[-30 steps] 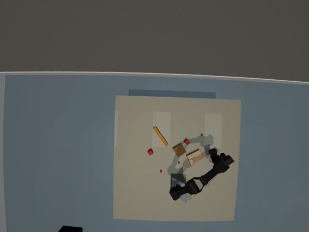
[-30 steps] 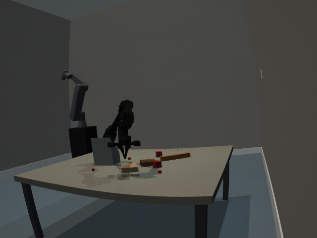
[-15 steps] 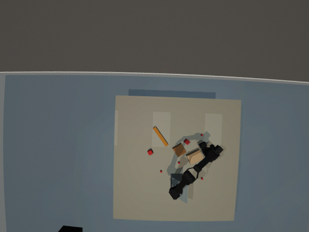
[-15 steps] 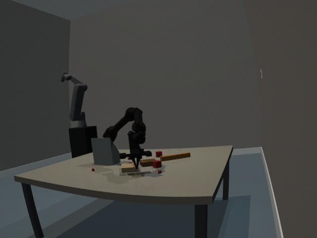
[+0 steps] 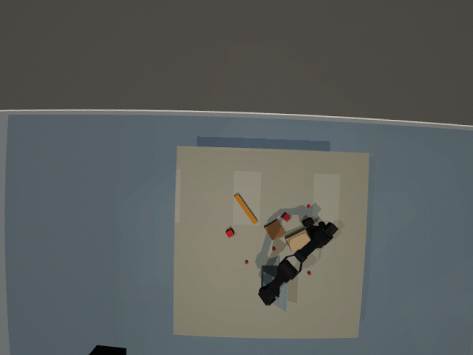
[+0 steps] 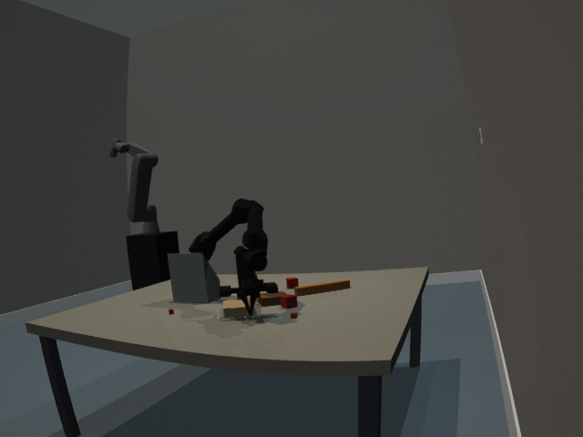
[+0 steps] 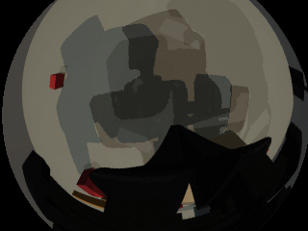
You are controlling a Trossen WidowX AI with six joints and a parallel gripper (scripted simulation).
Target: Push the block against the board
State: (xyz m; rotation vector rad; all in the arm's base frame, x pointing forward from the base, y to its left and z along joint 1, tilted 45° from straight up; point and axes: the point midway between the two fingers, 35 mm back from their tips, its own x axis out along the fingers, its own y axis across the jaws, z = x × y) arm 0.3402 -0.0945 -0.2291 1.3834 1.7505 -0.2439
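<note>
in the top view, a brown square block (image 5: 274, 229) (image 6: 272, 299) is seen flat on the table (image 5: 213, 305) (image 6: 188, 345), apart from the orange board (image 5: 245, 208) (image 6: 322, 288), which lies toward its ten o'clock. a tan block (image 5: 299, 241) (image 6: 234, 308) is set just beside it at four o'clock, a red cube (image 5: 285, 217) (image 6: 288, 301) at one. by the tan block's two o'clock, the gripper (image 5: 313, 231) (image 6: 250, 312) is held low, fingers narrow and empty; contact is perhaps made, though its tips are poorly seen.

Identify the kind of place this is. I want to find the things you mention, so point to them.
Probably a robot test room: a black arm (image 5: 317, 241) (image 6: 254, 226) on a table (image 5: 206, 305) (image 6: 329, 350), a second, grey arm (image 6: 140, 188) on a pedestal behind, and bare walls.
</note>
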